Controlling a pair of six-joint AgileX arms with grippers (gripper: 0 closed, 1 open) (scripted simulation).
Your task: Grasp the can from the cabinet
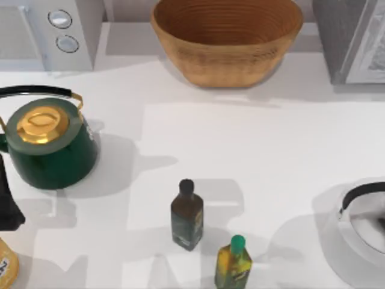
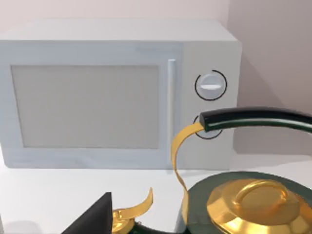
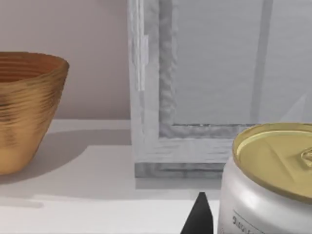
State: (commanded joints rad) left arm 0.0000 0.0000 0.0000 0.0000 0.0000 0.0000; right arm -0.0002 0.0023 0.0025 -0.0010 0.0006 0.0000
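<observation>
Silver can (image 3: 265, 185) beside grey cabinet (image 3: 204, 83) — label writing unreadable, jaws' state cannot tell.

White table (image 1: 252, 150) as I see it from above, with the items standing directly on it. At the rear left, a white microwave (image 1: 48, 30); rear centre, a woven wooden bowl (image 1: 227, 36); rear right, a grey cabinet (image 1: 352, 39). On the left side, a dark green kettle (image 1: 51, 144) with a gold lid and black handle. Near the front centre, a dark bottle (image 1: 186, 215) with a black cap, and just beside it, closer to the front edge, a yellow bottle (image 1: 233, 264) with a green cap. At the front left corner, part of an orange-yellow object (image 1: 7, 265), which I cannot identify. In the right wrist view, a silver can (image 3: 265, 185) with a gold top stands in front of the cabinet.
</observation>
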